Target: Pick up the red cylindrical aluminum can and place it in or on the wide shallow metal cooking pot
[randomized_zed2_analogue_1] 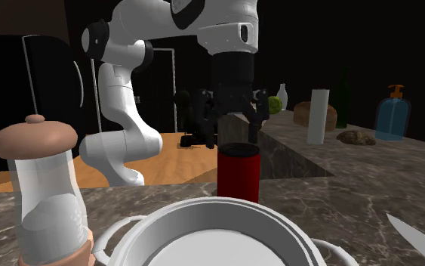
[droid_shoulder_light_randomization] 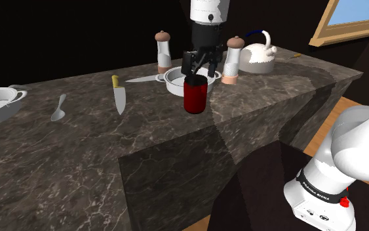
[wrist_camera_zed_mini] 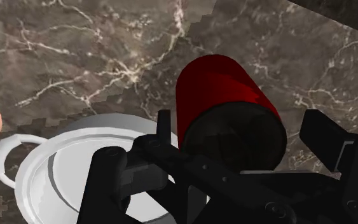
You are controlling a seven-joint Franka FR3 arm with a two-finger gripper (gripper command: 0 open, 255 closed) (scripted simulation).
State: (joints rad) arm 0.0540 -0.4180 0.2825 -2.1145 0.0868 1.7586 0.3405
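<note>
Right now you are at the reach-in, before any grasp. The red cylindrical can (droid_shoulder_light_randomization: 195,96) stands upright on the dark marbled bench (droid_shoulder_light_randomization: 78,151), close to the bench's near edge in the shoulder view. The all-black two-finger tool (droid_shoulder_light_randomization: 200,68) hangs straight above it, spread wide. In the wrist view the fingers (wrist_camera_zed_mini: 323,137) stand either side of the can's dark top. In the second exterior view they sit above the rim, not around the body. Nothing is held.

Target, by my reading: the wide shallow white pot (droid_shoulder_light_randomization: 174,85) with loop handles, just beside the can on its far side, toward the shoulder view's left. Nothing lies in it.

Next move, as I judge it: drop straight down until the fingers bracket the can's upper body and close. Then lift above the pot's rim, carry the short way over, and lower.

Edges and room:
- The can sits near the bench's drop-off, so a nudge on the way down could tip it over the side. Keep your descent centred.
- One tall pepper mill (droid_shoulder_light_randomization: 164,51) stands behind the pot. A second pepper mill (droid_shoulder_light_randomization: 233,60) stands to the shoulder view's right, next to a white kettle (droid_shoulder_light_randomization: 257,59).
- The carry path between the two mills looks open.
- A yellow-handled knife (droid_shoulder_light_randomization: 118,97) and a grey spoon (droid_shoulder_light_randomization: 58,109) lie well apart to the left, out of your way.
</note>
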